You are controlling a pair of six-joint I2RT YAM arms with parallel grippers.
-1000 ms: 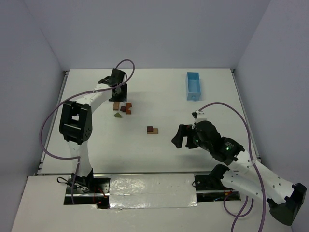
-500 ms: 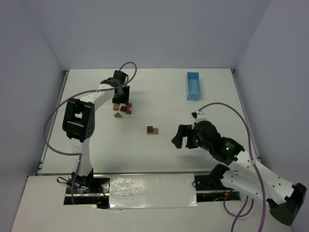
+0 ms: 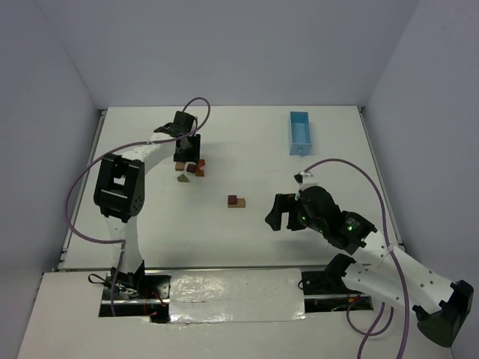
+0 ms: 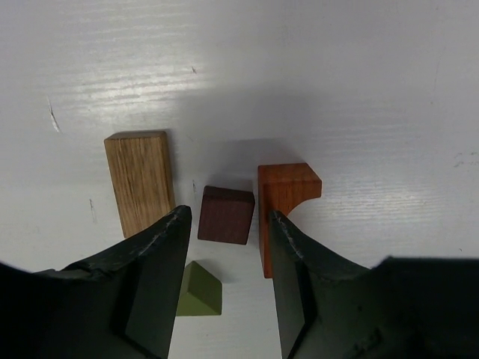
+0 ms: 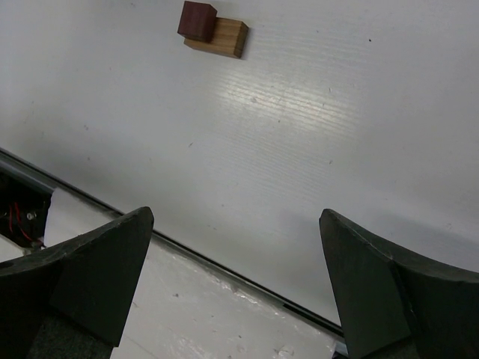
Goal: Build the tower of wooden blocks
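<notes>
A dark maroon cube sits on a tan block (image 3: 236,201) at mid-table, also seen in the right wrist view (image 5: 214,31). Loose pieces lie at the back left: a tan rectangle (image 4: 140,179), a maroon cube (image 4: 226,215), an orange arch piece (image 4: 284,196) and an olive-green triangle (image 4: 200,290). In the top view the arch (image 3: 199,167) and the triangle (image 3: 182,178) show. My left gripper (image 4: 229,218) (image 3: 185,152) is open above this group, its fingers either side of the maroon cube and holding nothing. My right gripper (image 5: 236,217) (image 3: 278,213) is open and empty, right of the stacked pair.
A light-blue tray (image 3: 300,132) stands at the back right. The table's near edge and a foil-covered strip (image 5: 187,314) show under the right gripper. Grey walls enclose the table on three sides.
The left gripper has shifted slightly over the loose blocks. The right gripper has edged a little lower. No block has moved.
</notes>
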